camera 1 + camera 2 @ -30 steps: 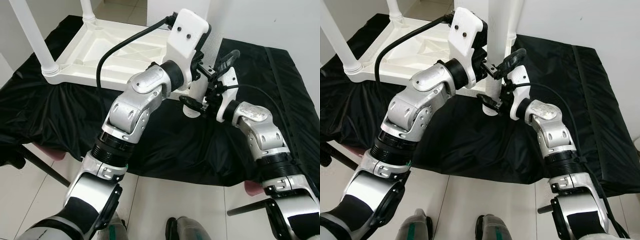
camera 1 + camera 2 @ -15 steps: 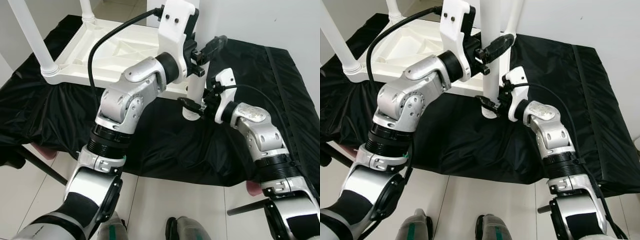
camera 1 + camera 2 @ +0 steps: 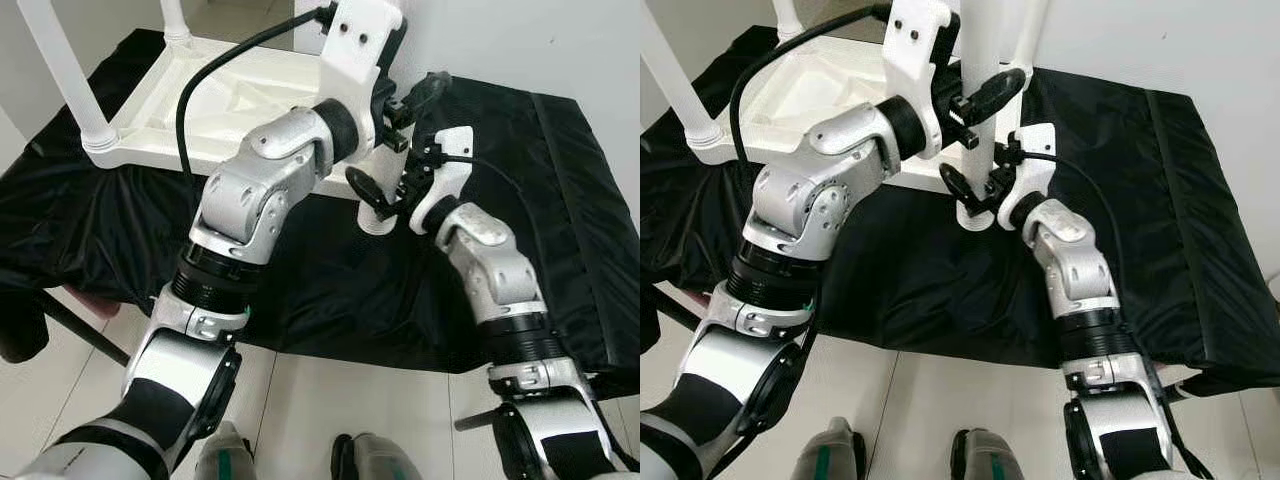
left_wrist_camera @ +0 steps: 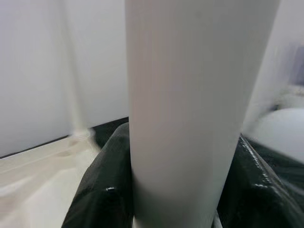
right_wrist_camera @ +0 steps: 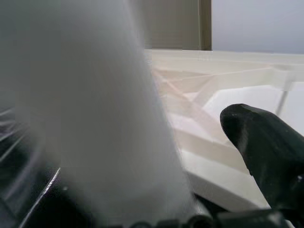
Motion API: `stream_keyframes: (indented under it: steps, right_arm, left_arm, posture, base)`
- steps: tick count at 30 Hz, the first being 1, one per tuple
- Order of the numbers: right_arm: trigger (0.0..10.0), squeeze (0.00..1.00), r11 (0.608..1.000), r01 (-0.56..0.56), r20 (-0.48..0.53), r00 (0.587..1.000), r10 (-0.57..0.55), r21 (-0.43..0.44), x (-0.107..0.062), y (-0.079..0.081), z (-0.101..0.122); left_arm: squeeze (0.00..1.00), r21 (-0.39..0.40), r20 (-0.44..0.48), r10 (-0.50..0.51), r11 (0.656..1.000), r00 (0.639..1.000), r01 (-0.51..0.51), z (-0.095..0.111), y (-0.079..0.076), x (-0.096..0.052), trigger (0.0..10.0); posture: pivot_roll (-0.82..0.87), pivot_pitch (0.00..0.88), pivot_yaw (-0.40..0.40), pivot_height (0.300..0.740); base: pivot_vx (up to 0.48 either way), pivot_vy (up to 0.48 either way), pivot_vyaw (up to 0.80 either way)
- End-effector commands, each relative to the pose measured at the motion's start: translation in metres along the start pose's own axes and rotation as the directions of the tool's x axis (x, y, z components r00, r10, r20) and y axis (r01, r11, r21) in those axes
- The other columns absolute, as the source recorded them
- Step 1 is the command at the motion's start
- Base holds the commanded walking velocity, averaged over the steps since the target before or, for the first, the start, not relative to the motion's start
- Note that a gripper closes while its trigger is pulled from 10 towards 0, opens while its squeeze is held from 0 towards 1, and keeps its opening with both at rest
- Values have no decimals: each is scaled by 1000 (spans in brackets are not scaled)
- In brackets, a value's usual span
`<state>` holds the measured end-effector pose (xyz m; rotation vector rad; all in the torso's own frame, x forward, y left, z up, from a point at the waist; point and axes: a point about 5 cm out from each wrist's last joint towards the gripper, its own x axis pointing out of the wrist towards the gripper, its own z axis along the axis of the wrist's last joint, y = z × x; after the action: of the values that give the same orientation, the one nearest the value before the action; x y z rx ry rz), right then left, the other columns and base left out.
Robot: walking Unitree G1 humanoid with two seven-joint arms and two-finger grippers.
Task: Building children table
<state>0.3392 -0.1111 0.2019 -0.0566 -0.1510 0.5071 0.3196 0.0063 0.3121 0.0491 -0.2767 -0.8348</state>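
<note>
A big shiny black cloth (image 3: 330,280) lies spread out under my left claw (image 3: 980,100) and my right claw (image 3: 380,195), with lots of wrinkles in it. Behind both claws stands a plain white wall (image 3: 520,40). On my side of the claws, lower down, is a floor of white square tiles (image 3: 330,400) with thin grey lines. Off past my left claw, a thin black bar (image 3: 85,335) slants down by the cloth's edge, and something dark pink (image 3: 100,305) peeks out there.

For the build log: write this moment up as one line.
stage: fitting leg | left gripper: shut on table leg, upright | right gripper: open at leg's base | tabletop: upside down on black cloth
</note>
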Motion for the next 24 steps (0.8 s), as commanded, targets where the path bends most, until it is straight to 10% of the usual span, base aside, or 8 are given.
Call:
stream_keyframes:
  steps: [1,7,24]
  right_arm:
    - [10000,0,997,77,-5,997,-77,-22,2,8,-4]
    - [10000,0,972,233,-23,972,-234,-31,7,16,-10]
    - [10000,0,906,418,17,908,-420,71,13,33,-8]
  left_arm:
    - [0,66,-11,86,994,996,-85,3,1,5,10000]
    - [0,152,-20,158,977,987,-153,3,-1,8,10000]
    - [0,85,18,207,974,978,-208,11,-6,14,10000]
  posture:
    - [-21,35,-34,740]
    - [-19,31,-44,740]
    - [2,24,-62,740]
  base:
    - [0,0,0]
    - [0,0,0]
    - [0,0,0]
